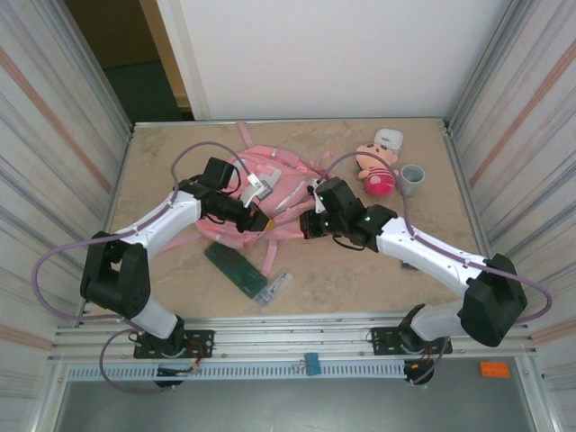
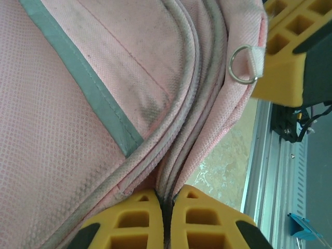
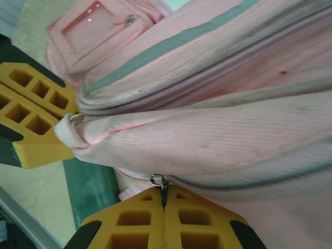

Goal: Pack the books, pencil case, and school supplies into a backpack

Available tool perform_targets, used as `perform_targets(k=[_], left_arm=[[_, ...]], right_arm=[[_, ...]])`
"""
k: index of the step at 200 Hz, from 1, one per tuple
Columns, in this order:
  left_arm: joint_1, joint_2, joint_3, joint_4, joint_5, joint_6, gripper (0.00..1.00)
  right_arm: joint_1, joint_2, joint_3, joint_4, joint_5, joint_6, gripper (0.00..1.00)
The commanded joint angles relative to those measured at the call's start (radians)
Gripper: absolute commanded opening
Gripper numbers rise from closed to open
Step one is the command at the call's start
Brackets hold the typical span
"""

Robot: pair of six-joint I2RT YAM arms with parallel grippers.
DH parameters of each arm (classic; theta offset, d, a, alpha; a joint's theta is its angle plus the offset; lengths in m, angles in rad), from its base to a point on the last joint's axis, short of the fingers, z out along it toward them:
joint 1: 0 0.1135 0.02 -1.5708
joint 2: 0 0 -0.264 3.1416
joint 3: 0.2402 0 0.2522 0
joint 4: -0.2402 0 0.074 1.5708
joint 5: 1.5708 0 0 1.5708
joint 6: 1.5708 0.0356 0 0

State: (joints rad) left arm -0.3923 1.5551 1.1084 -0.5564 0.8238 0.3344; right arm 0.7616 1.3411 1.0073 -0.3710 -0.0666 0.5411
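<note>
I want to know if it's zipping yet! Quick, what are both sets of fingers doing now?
Left gripper: closed, pinching the backpack fabric.
Right gripper: closed on the backpack's zipper pull.

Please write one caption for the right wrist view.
Right gripper shut on the zipper pull of the pink backpack.

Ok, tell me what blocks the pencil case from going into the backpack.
The backpack looks zipped shut; left gripper is shut on its seam and right gripper on its zipper pull. Nothing visible lies between it and the pencil case.
</note>
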Motion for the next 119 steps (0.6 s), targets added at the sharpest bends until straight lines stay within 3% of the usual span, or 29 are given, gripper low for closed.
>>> perform_targets(k=[1,40,65,70,85,92,102,119], left_arm=[[0.015,-0.046,0.0,-0.041,-0.038,0.029,0.0],[0.015,-0.04,0.004,-0.079,-0.07,0.07,0.0],[0.015,-0.048,-0.007,-0.052,-0.081,0.046,0.0],[0.015,-0.051,-0.009,-0.039,-0.087,0.025,0.07],[0.018,-0.063,-0.016,-0.019,-0.106,-0.061,0.44],[0.021,-0.074,-0.027,-0.002,-0.116,-0.121,0.55],[0.03,-0.1,-0.05,0.026,-0.151,-0.232,0.66],[0.056,-0.168,-0.106,0.067,-0.236,-0.429,0.73]], right_arm=[[-0.045,-0.041,0.024,-0.182,0.138,0.008,0.0],[-0.083,-0.057,0.02,-0.241,0.144,-0.011,0.0],[-0.064,-0.054,0.003,-0.167,0.028,-0.04,0.0],[-0.057,-0.053,-0.004,-0.147,0.009,-0.035,0.0],[-0.049,-0.039,-0.018,-0.108,-0.025,0.001,0.0],[-0.045,-0.029,-0.025,-0.094,-0.027,0.017,0.0],[-0.037,-0.015,-0.03,-0.082,-0.02,0.036,0.0],[-0.023,0.004,-0.036,-0.063,-0.01,0.058,0.0]])
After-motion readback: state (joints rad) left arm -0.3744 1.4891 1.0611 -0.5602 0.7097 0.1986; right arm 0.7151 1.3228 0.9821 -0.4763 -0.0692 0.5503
